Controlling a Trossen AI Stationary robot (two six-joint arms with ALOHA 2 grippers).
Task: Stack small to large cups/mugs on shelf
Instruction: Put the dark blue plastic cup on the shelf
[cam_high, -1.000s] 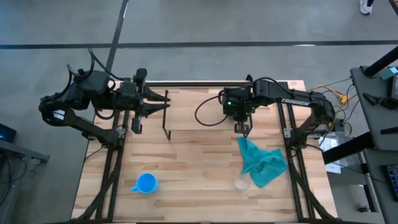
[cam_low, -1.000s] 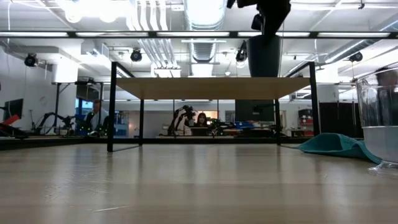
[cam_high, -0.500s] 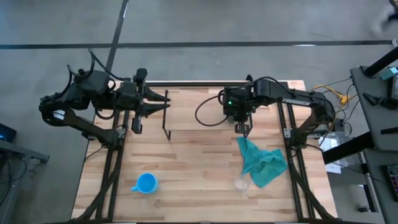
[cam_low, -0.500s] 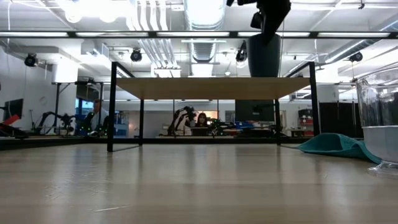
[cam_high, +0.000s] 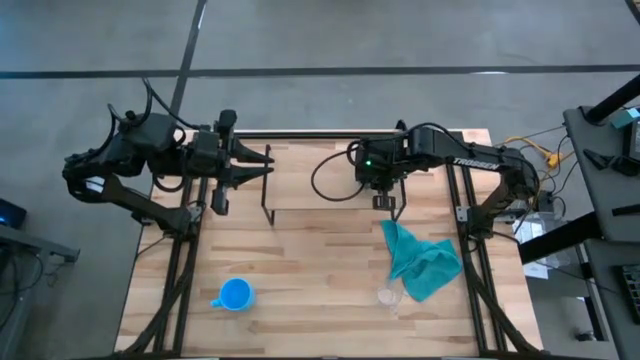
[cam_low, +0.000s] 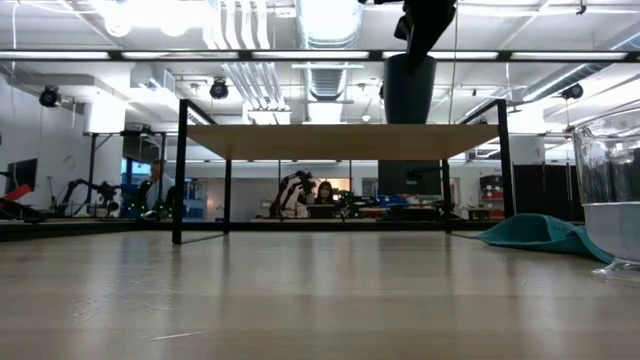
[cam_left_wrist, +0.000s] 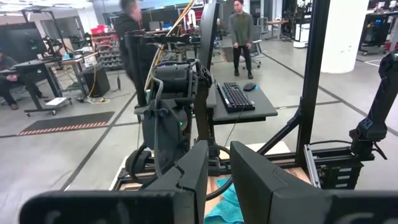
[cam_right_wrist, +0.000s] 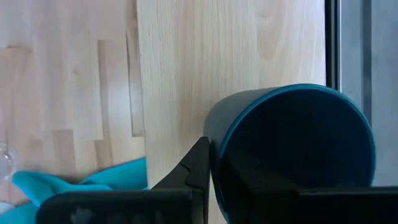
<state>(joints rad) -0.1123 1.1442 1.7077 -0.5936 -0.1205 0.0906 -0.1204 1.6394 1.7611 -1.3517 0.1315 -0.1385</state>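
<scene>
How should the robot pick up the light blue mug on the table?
The blue mug stands upright on the table, mouth open to the sky, handle to one side. Best to come straight down and pinch its rim wall, jaws clear of the handle, as the right gripper holds the navy cup.

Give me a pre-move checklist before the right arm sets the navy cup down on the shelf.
1. Grip: right gripper shut on the dark navy-blue cup at its rim: ok.
2. Cup over the low shelf with the light wooden board: ok, board lies beneath it.
3. Cup bottom touching board: cannot tell.
4. Shelf top free of other items: ok in the low view.
5. Left gripper parked at the shelf's left end, apart: ok.
6. Bright light-blue mug and tiny clear glass cup on table: ok.
</scene>
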